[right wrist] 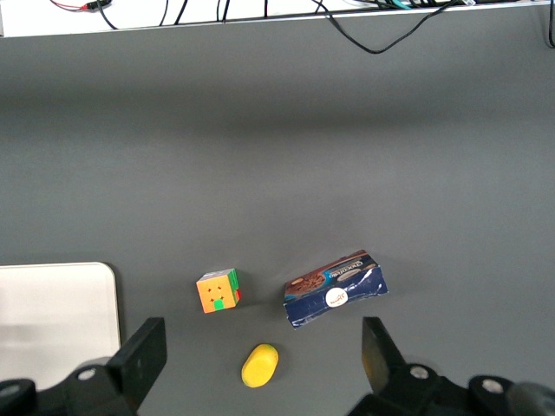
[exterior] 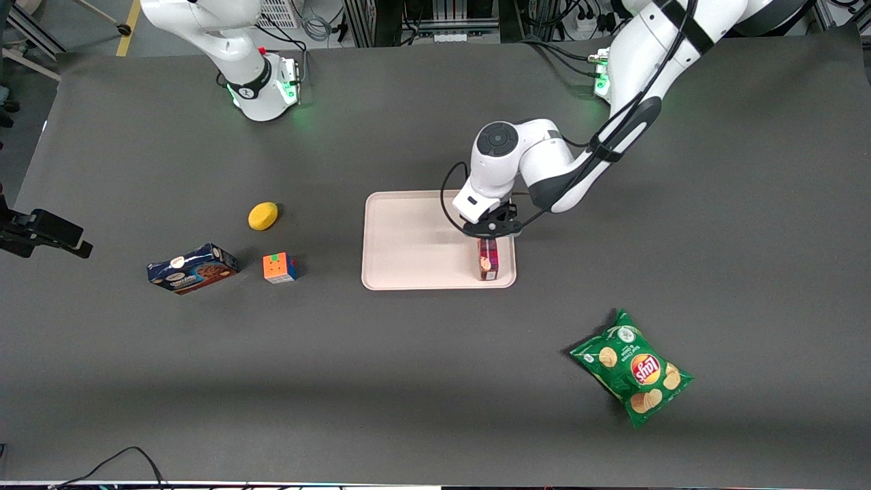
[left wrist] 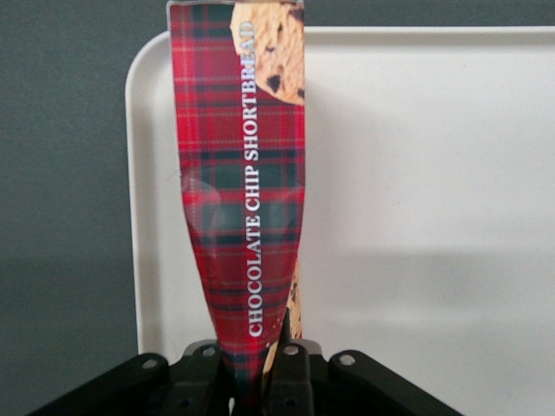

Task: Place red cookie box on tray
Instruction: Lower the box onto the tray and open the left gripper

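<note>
Jaws of the left gripper (exterior: 487, 235) pinch one end of the red cookie box (exterior: 488, 260), which stands over the tray (exterior: 408, 241) near its edge toward the working arm. Only the wrist view (left wrist: 251, 381) shows the tartan carton's words "Chocolate Chip Shortbread". Front view alone shows a Lay's chip bag (exterior: 633, 367) on the bench (exterior: 435, 381).

Red cookie box (exterior: 488, 262): upper part hidden under the gripper (exterior: 488, 235).
Tray (right wrist: 52, 312): cut off by right wrist view's edge (one corner visible).
</note>
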### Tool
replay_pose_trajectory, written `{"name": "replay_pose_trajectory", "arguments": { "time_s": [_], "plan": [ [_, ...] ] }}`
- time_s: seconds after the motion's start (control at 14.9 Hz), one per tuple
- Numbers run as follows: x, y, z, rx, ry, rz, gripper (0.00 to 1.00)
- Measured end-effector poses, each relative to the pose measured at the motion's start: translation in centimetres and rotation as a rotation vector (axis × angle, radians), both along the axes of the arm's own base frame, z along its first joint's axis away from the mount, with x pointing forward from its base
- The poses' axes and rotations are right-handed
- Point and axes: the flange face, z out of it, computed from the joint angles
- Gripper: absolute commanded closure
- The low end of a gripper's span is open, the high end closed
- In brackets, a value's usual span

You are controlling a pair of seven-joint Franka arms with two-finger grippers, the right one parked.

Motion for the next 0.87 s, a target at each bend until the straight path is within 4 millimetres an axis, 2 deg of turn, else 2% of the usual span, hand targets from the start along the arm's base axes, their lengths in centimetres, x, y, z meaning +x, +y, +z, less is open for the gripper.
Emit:
{"name": "replay_pose_trajectory", "arguments": {
  "time_s": [0.07, 0.13, 0.87],
  "plan": [
    [0.02, -0.04, 0.06, 0.000, -0.003, -0.003, 0.16],
    [0.02, -0.05, 0.06, 0.000, -0.005, -0.002, 0.00],
    [0.48, 0.16, 0.01, 0.002, -0.012, 0.014, 0.00]
  ]
}}
